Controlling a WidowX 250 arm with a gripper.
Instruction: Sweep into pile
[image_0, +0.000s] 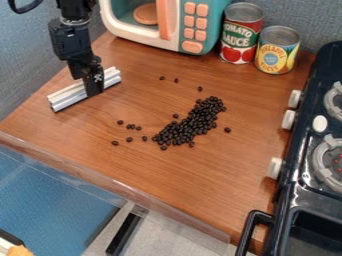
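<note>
Guiding the silvery grooved bar (67, 96), lying by the black two-finger gripper (94, 86) at upper left, low and level should nudge the small dark oval beans (120, 122) into the central heap (190, 125).

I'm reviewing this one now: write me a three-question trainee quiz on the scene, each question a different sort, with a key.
1. Choose one: what is lying by the gripper? A) a spoon B) a silver bar C) a brush
2. True or false: some dark beans lie apart from the main cluster.
3. Fill in: of the two cans, the one nearer the toy microwave has a ___ label.

Key: 1 B; 2 true; 3 red
</note>
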